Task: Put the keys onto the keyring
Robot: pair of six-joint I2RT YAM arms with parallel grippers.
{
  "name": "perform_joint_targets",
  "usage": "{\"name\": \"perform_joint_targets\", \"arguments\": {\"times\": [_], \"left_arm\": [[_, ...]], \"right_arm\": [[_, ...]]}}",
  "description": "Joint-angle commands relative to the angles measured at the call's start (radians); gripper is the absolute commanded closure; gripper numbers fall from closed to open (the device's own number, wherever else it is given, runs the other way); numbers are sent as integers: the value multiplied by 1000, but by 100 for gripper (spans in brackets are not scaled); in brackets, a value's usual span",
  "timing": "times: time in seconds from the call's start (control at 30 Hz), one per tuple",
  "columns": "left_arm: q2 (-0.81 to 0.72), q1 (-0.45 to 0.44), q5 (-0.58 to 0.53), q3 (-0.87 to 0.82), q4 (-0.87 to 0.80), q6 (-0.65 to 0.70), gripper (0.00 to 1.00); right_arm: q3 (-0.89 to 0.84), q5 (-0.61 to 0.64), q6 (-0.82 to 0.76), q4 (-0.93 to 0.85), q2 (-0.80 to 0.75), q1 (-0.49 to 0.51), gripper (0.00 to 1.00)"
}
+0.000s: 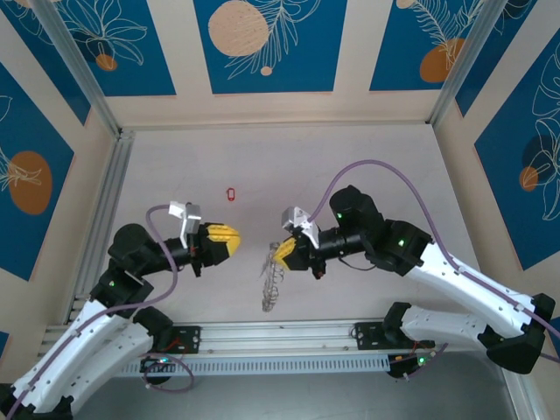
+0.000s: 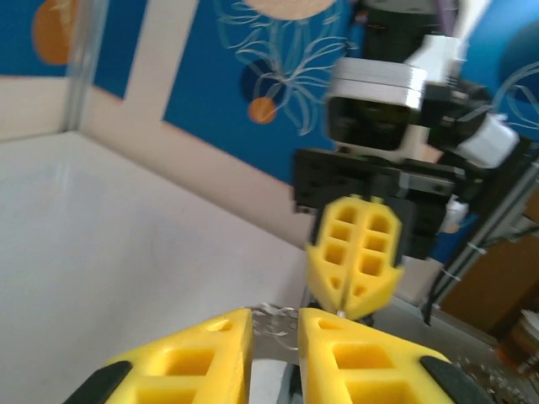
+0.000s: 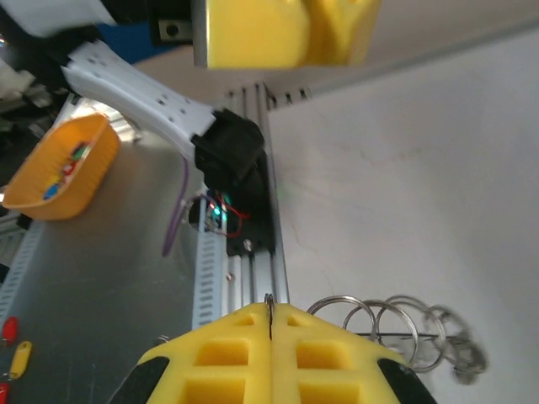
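Because the right gripper [image 1: 282, 253] is squeezed shut on the keyring [image 1: 271, 282], a flat grey metal ring with many small silver wire loops all round, that ring is the thing nearest the arm bases. It trails from the gripper toward the near side of the pale table [image 1: 376, 166]. I cannot tell if its low end touches the top.

Near it on the left is the left gripper [image 1: 234, 235], pointing at the ring. Its 2 yellow fingers [image 2: 198, 358] are almost together with a thin gap, and they hold nothing.

Farther out lies the key [image 1: 231, 193], 1 tiny red oval piece with a hollow middle. It lies flat on the table, apart from both grippers. It is just past the left gripper's tips on the far side, so the left arm is the nearer one. Its long side seems to run near to far, so I think the fingers should close across its short way.
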Motion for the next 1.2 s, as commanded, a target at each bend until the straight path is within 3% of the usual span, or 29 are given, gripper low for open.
{"name": "perform_joint_targets", "arguments": {"times": [0.0,0.23,0.33,0.57,0.93,1.17], "left_arm": [[-3,-34,75,36,53,19,79],[51,-86,114,74,107,32,62],[78,-103,112,88,124,48,64],[116,-151,122,118,142,69,72],[176,-208,53,164,14,175,72],[191,-233,25,166,4,192,82]], "right_arm": [[18,-199,-17,160,-16,-28,100],[-91,-329,88,483,-23,-75,100],[-163,-328,160,657,-30,-79,100],[-248,-271,252,865,-29,-81,100],[-263,-259,273,923,-18,-81,100],[-261,-255,269,920,-7,-74,100]]}}
